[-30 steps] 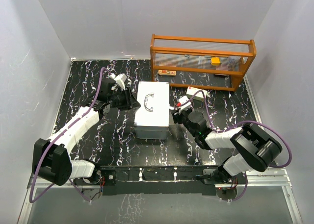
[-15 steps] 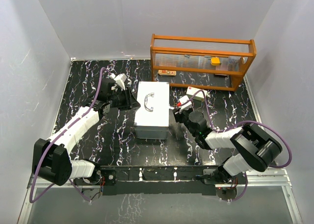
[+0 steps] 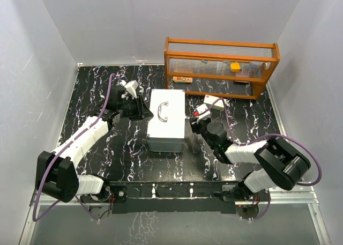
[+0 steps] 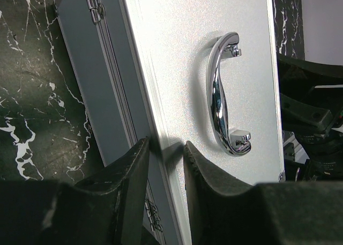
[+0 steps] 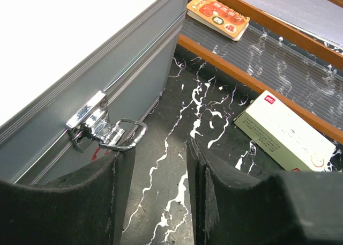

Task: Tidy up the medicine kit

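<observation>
The large light-grey rectangular metal medicine kit (image 3: 166, 124) stands shut in the middle of the black, white-veined marble table (image 3: 96, 89), with a thin curved chrome handle (image 4: 222, 95) on its lid; the left gripper (image 4: 166, 148) is clamped on the lid's hinge-side edge, one finger on the lid's top and the other against the side wall; on the opposite wall a chrome latch (image 5: 99, 128) sticks out, its wire loop hanging free; the right gripper (image 5: 159, 151) sits low beside that wall, jaws apart with nothing between them, the loop just above one fingertip; near it lies a flat white box (image 5: 281, 132); beyond stands an orange wooden rack (image 3: 221, 68), a small orange packet (image 5: 218, 15) on its lowest shelf.
</observation>
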